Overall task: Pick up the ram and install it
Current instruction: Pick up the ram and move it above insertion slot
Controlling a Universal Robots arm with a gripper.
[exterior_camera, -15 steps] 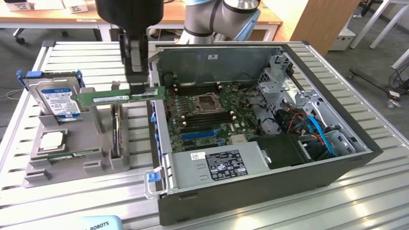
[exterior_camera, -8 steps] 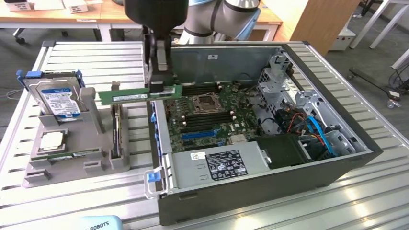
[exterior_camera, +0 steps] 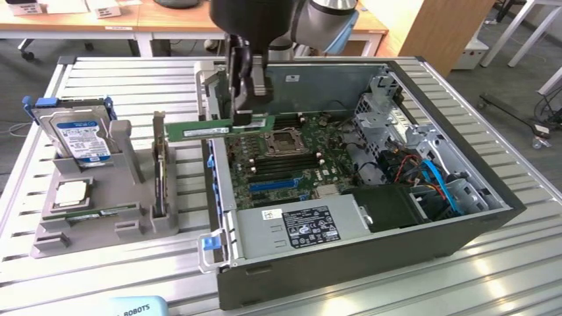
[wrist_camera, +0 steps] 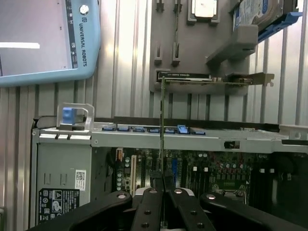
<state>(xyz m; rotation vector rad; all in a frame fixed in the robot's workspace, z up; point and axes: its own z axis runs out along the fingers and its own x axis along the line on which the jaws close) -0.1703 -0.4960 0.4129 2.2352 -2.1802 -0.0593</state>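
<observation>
Ram, one green stick, held in the gripper.
Fingers clenched on the stick between its middle and one end; the longer part juts out level past them, over the side wall of the open computer case.

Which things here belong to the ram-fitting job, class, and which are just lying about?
In the job: ram, gripped in the shut jaws; open computer case; its motherboard.
Lying about: hard drive; processor chip; grey stand; teach pendant.
</observation>
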